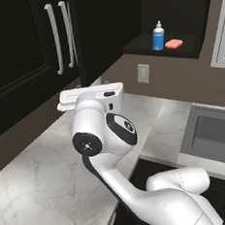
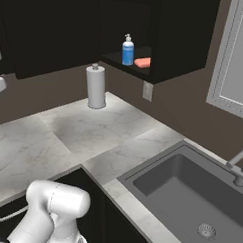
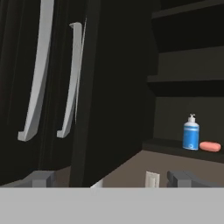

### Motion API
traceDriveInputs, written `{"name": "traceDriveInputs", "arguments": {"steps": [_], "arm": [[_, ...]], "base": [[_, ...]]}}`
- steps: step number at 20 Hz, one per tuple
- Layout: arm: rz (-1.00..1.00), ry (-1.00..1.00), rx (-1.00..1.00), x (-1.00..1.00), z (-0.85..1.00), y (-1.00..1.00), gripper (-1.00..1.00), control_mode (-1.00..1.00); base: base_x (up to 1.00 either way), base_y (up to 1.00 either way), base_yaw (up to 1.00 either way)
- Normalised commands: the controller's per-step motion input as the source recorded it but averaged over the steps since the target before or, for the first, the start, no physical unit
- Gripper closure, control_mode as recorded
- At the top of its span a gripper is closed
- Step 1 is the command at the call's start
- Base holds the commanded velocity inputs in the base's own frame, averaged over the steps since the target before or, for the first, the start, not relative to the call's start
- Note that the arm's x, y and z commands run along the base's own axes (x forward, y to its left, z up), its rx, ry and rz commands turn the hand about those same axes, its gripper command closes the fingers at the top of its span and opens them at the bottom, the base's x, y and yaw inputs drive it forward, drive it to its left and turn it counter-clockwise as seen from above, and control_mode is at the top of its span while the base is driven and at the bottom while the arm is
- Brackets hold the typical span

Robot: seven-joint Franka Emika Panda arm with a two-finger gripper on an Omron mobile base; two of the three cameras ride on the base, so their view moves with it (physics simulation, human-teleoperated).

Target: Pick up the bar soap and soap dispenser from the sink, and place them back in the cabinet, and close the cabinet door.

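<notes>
flat even rendered light, no glare. marble counter [image 1: 37, 175] bright with soft mottled shading, faint shadow beside the paper towel roll [image 2: 96, 86]. cabinet [image 3: 183, 78] interior very dim, shelves barely separable. all views soft and low-res, slightly blurred; handles bend toward hand view edges.

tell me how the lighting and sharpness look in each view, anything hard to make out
Left base view: cabinet doors nearly black, panels barely readable; soap dispenser stands out. Right base view: evenly lit, soft shading inside the sink. Hand view: dim and slightly soft; bar soap still readable.
</notes>
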Motion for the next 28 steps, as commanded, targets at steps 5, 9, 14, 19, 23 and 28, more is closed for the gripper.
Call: {"name": "traceDriveInputs", "arguments": {"steps": [5,9,14,19,23,28], "arm": [[0.00,-0.02,-0.01,0.13,-0.14,0.00,-1.00,-1.00],[0.00,-0.02,0.00,0.14,-0.12,0.00,-1.00,-1.00],[0.00,-0.02,-0.01,0.19,-0.07,0.00,-1.00,-1.00],[0.00,-0.02,-0.01,0.18,-0.04,0.04,-1.00,-1.00],[0.00,-0.03,-0.03,0.14,-0.04,0.07,-1.00,-1.00],[0.00,-0.03,-0.02,0.11,-0.02,0.09,-1.00,-1.00]], "base": [[0.00,0.00,0.00],[0.00,0.00,0.00],[0.00,0.00,0.00],[0.00,0.00,0.00],[0.00,0.00,0.00],[0.00,0.00,0.00]]}}
